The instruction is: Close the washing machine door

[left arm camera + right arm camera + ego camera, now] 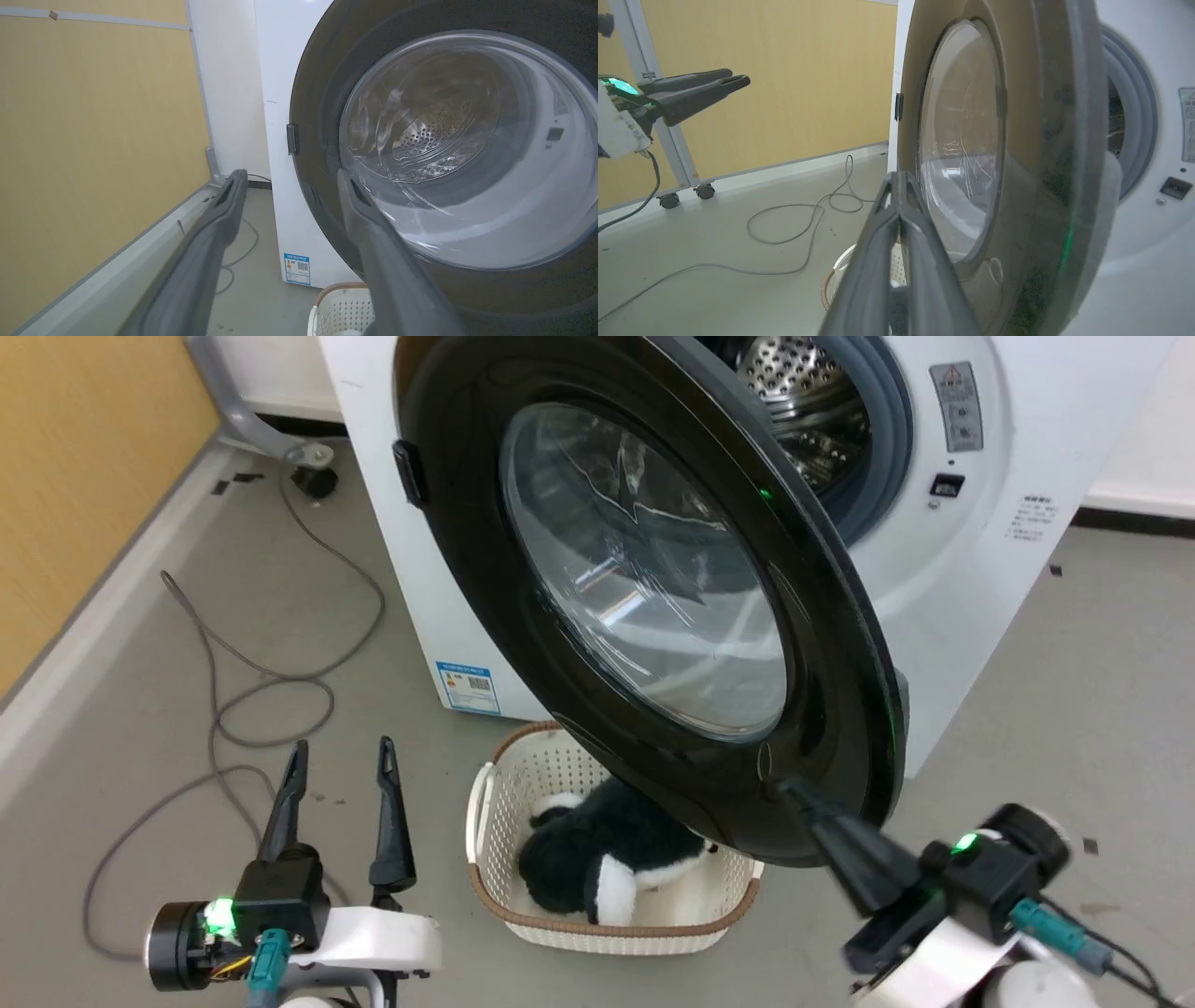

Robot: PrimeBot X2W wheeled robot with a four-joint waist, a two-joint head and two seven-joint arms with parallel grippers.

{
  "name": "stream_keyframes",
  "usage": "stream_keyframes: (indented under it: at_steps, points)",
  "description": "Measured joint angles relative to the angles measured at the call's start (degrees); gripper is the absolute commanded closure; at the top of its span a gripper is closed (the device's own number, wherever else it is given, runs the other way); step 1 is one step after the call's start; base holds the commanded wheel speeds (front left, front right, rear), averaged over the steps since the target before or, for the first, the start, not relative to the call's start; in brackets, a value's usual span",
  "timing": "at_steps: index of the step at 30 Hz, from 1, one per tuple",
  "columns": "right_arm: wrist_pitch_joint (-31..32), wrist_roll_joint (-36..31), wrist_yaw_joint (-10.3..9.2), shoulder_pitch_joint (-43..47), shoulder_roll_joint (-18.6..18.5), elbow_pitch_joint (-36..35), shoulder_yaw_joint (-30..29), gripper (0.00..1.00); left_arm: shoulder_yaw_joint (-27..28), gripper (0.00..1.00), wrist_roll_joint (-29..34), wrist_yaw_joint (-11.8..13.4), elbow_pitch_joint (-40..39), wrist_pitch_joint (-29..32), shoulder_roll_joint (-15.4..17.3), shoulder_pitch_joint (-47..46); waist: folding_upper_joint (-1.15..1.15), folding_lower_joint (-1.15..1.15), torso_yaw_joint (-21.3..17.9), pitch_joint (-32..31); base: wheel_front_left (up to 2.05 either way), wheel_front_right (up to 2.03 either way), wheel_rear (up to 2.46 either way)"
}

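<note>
Washing machine door (pixel 644 588) is standing partly open, hinged on the left side of the washing machine (pixel 971 597). Its glossy outer face is tilting toward the robot's left. Its free edge is hanging out over the floor (pixel 1074 709), and behind that edge the gap is showing the grey gasket and the steel drum (pixel 803 401). Bare floor is lying open to the right of the machine. On the left the floor is running to the foot of the yellow wall (pixel 84 476), with a grey cable (pixel 271 691) looping across it. A cream perforated basket (pixel 523 784) is sitting on the floor just before the machine's lower front edge, under the door, and it is holding a black and white plush toy (pixel 607 859). The right gripper (pixel 780 789) is pressing its fingers together on nothing, with the tips at the door's lower rim. The left gripper (pixel 342 747) is hovering spread and empty beside the basket.
</note>
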Motion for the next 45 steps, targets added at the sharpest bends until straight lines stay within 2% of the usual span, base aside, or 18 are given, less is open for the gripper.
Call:
stream_keyframes:
  at_steps: [11, 23, 29, 36, 41, 45]
  points:
    - [0.00, -2.76, 0.14, -2.54, 3.50, 8.64, -11.41, 1.00, -0.14, 0.00, 1.81, -1.64, -0.04, 0.00, -2.04, -1.75, 0.00, 0.00, -0.16, 4.23, 0.00, 0.00, 0.00]
    - [-0.01, -9.01, 0.12, -17.61, 5.47, 16.66, -26.41, 1.00, -1.20, 0.00, 2.24, -1.99, -0.48, 0.00, -3.39, -6.87, 0.00, 0.00, 0.13, 11.79, 0.00, 0.00, 0.00]
    - [-0.01, -11.45, 0.12, -27.29, 4.35, 22.83, -29.29, 1.00, -2.04, 0.00, 2.21, -2.23, -0.60, 0.00, -3.78, -9.58, 0.00, 0.00, 1.14, 16.24, 0.00, 0.00, 0.00]
    - [-0.01, -12.91, 0.12, -36.85, 1.82, 32.49, -29.99, 1.00, -2.64, 0.00, 1.70, -2.15, -0.55, 0.00, -3.87, -11.50, 0.00, 0.00, 2.95, 19.75, 0.00, 0.00, 0.00]
    - [-0.05, -14.46, 0.14, -40.96, 0.88, 38.50, -30.12, 1.00, -2.80, 0.00, 1.14, -1.79, -0.53, 0.00, -3.87, -11.97, 0.00, 0.00, 4.02, 20.51, 0.00, 0.00, 0.00]
    - [-0.05, -15.43, 0.27, -41.81, 0.81, 40.75, -30.48, 1.00, -2.88, 0.00, 0.81, -1.36, -0.52, 0.00, -3.88, -11.99, 0.00, 0.00, 4.36, 20.41, 0.00, 0.00, 0.00]
